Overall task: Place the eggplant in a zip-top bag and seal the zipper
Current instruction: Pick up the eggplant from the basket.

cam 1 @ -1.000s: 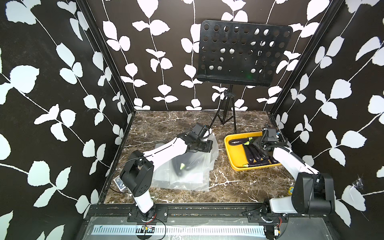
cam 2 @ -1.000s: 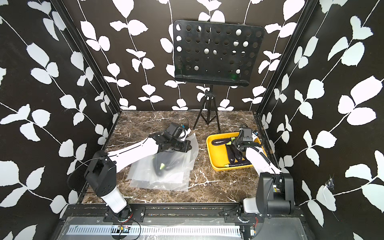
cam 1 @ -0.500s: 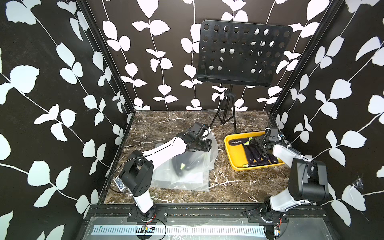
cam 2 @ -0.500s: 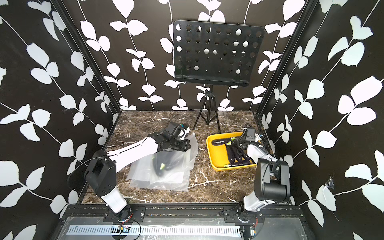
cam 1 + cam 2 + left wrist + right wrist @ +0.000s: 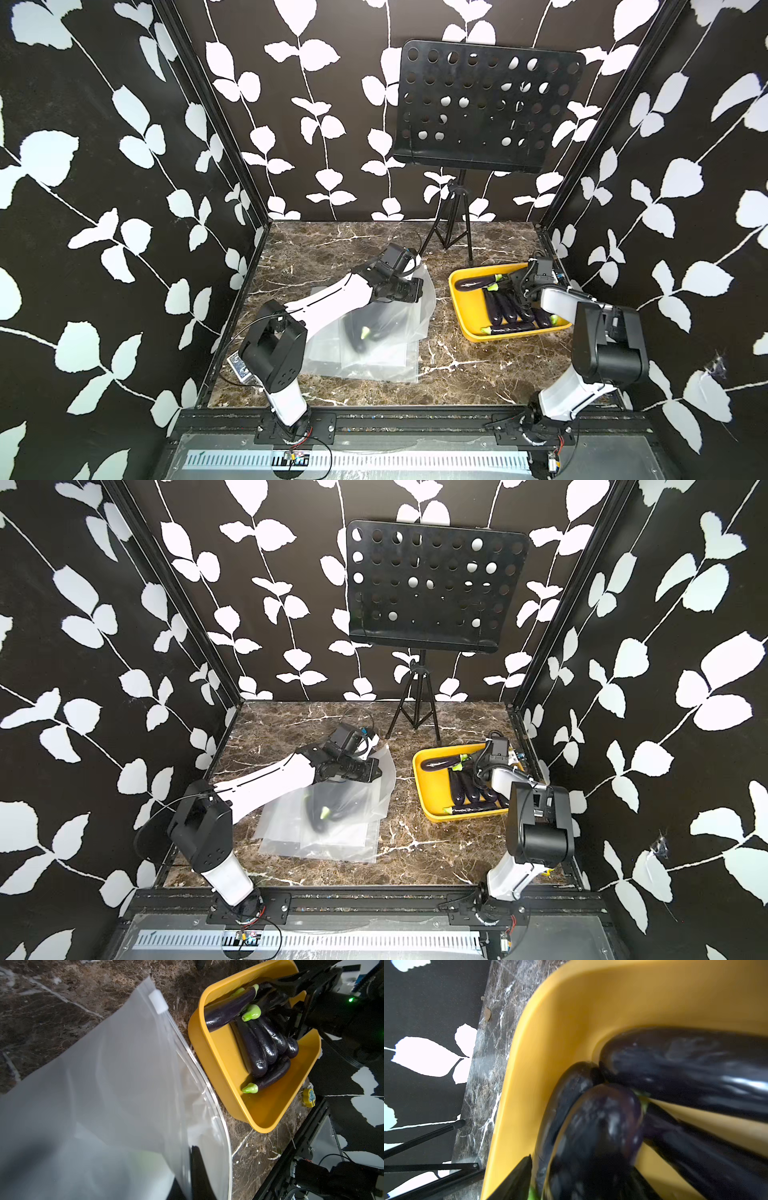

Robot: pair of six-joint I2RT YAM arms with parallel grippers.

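**Eggplant in bag, L gripper pinching bag rim**

L gripper (image 5: pixel 417 291) is closed tight on the lifted mouth edge of the zip-top bag (image 5: pixel 390 332), w/ film draping down from it. One eggplant (image 5: pixel 355 338) lies inside the bag, below the jaws & nearer the arm's base, apart from them; green stem shows thru the plastic. White slider (image 5: pixel 158 1001) sits at the zipper end away from the jaws. R gripper (image 5: pixel 521 291) is down in the yellow tray (image 5: pixel 469 320) among the other eggplants (image 5: pixel 505 309); can't tell if it grips one or just stands open.
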